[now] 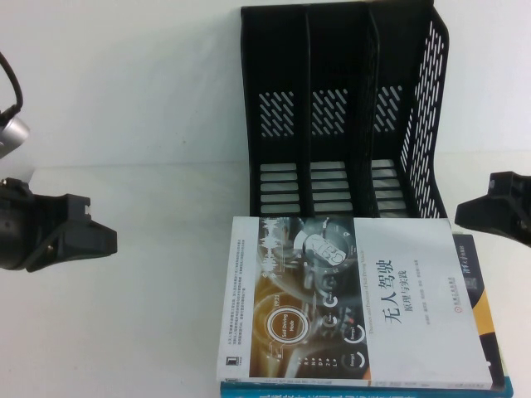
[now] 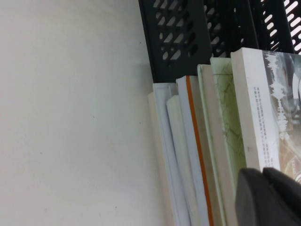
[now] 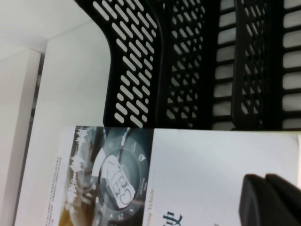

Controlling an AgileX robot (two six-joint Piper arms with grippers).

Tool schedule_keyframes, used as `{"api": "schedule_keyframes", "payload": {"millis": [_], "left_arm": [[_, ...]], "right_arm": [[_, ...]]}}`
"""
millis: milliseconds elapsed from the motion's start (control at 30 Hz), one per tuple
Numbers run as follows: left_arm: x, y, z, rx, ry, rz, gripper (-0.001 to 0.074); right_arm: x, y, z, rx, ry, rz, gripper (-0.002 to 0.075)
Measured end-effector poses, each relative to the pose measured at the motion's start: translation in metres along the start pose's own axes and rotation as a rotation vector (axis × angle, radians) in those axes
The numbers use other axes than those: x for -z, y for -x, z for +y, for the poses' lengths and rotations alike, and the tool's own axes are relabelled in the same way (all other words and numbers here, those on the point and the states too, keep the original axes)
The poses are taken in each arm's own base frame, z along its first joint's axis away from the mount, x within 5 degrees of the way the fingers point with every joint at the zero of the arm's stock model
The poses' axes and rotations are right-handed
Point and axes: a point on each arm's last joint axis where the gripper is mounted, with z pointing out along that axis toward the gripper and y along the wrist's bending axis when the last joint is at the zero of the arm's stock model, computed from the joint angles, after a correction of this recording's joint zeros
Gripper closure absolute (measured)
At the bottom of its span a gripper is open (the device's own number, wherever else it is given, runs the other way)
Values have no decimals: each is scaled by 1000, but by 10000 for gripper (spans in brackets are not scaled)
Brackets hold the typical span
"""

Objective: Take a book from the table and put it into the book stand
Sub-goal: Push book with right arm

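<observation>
Under the book point(image 2: 254, 103), stacked books point(image 2: 197, 155)

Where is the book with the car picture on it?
In the high view the book lies flat on top of a pile of books, low and right of middle on the table, just in front of the black book stand.

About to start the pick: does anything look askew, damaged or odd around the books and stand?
Nothing stands out. The book lies flat on top of the stack, just in front of the upright, empty book stand. The left gripper and right gripper sit shut to either side, holding nothing.
</observation>
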Motion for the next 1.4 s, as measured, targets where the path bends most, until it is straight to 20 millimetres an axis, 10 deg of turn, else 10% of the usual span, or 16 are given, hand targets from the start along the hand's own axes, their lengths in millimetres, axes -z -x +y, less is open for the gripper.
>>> {"api": "schedule_keyframes", "payload": {"millis": [700,1033,1400], "left_arm": [[0,0,0,-7,-3,1,738],[0,-2,-1,-10,-14,25,738],[0,-2,-2,-10,-16,25,738]], "right_arm": [[0,5,7,-112,83,-55,729],[1,5,-14,271,-155,-33,729],[0,-9,-8,271,-67,105,729]]}}
